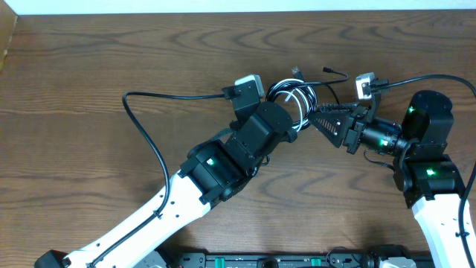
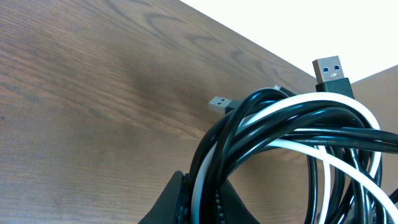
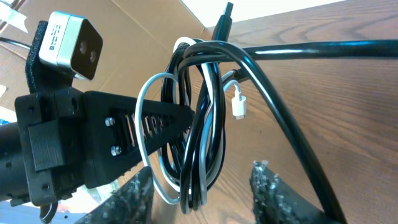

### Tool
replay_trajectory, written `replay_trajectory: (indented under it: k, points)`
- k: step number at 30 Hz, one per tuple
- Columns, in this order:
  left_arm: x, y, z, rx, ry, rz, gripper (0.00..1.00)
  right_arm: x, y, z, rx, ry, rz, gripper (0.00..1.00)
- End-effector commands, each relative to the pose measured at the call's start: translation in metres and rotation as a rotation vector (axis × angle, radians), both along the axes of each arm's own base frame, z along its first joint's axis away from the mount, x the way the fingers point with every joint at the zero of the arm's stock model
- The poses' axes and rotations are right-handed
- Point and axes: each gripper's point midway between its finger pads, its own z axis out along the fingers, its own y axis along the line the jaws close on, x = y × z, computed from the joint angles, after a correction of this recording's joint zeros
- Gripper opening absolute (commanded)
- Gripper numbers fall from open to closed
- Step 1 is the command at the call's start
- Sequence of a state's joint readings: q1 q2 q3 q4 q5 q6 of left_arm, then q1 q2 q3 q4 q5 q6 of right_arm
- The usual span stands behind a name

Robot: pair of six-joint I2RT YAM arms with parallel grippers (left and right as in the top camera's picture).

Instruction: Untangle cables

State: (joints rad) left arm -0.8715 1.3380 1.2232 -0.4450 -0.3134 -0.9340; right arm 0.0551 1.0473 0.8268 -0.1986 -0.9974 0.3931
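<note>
The cables (image 1: pixel 292 97), one black and one white, hang as one tangled coil above the table. My left gripper (image 1: pixel 296 120) is shut on the coil's near edge; in the left wrist view its fingers (image 2: pixel 166 202) clamp black and white strands, and the loops (image 2: pixel 292 134) rise to two USB plugs (image 2: pixel 329 71). My right gripper (image 1: pixel 318 119) comes in from the right. In the right wrist view it (image 3: pixel 202 193) stands open with the bottom of the coil (image 3: pixel 202 124) hanging between its fingers (image 3: pixel 270 186), touching neither. A small white plug (image 3: pixel 237 102) dangles beside the loops.
A thick black arm cable (image 1: pixel 149 126) loops across the table left of the left arm, and a black strand of the coil runs past the right finger. Another black plug end (image 1: pixel 338 73) lies behind the coil. A cardboard edge (image 1: pixel 6 37) sits at the far left.
</note>
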Motion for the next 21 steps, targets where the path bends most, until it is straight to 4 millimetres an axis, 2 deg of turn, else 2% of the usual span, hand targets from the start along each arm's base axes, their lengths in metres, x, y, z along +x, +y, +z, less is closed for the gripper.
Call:
replay_trajectory:
  k: [1,8,14,21]
  points:
    - [0.002,0.0,0.004,0.018,-0.025,-0.001,0.08,0.001,0.002,0.008,-0.004,-0.03,0.009,0.42]
    - [0.0,-0.003,0.004,0.017,-0.026,-0.012,0.07,0.001,0.002,0.008,-0.006,-0.029,0.005,0.32]
    - [-0.004,-0.013,0.009,0.046,-0.066,-0.069,0.07,0.001,0.002,0.008,-0.006,-0.03,0.005,0.3]
    - [0.0,-0.007,0.01,0.063,-0.083,-0.031,0.08,0.001,0.002,0.007,-0.006,-0.026,0.006,0.2]
